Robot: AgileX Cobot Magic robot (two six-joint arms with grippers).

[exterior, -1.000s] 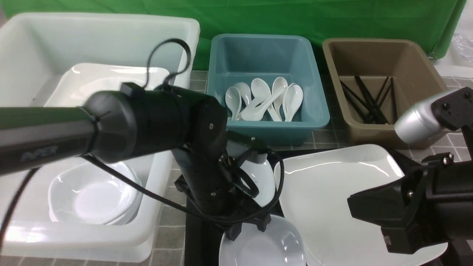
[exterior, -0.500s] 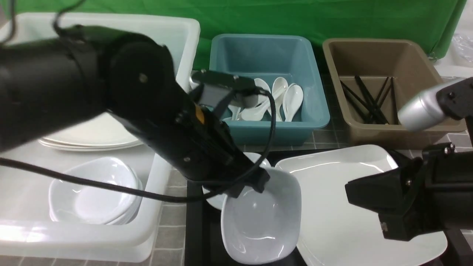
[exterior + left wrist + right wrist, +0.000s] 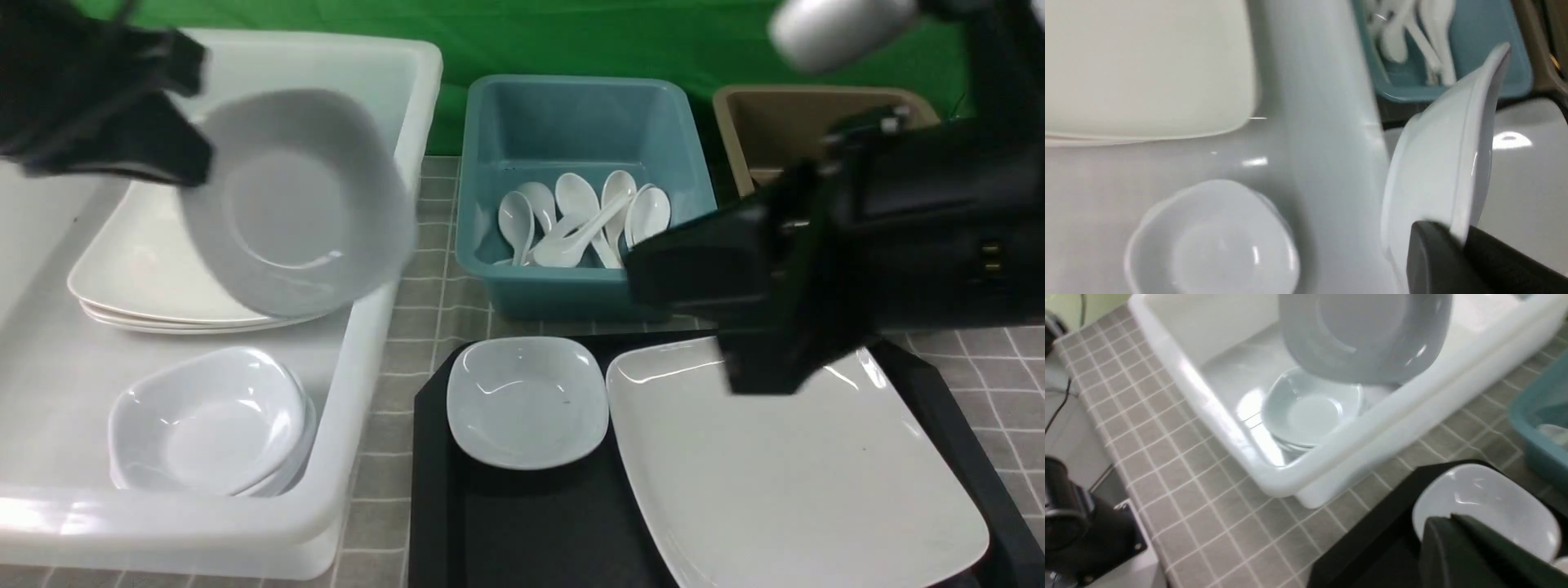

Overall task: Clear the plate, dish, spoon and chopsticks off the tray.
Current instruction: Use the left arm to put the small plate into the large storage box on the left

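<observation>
front: left gripper [image 3: 189,122] holds dish [image 3: 298,204] tilted upper left, over bin [image 3: 359,392] | left wrist: jaws pinch its rim | right wrist: right gripper [image 3: 1438,523] jaws pressed together

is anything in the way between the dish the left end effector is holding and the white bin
Nothing visible. The left end effector holds the dish tilted above the open white bin. Below it lie only stacked plates and stacked small dishes, with no lid or arm between.
</observation>
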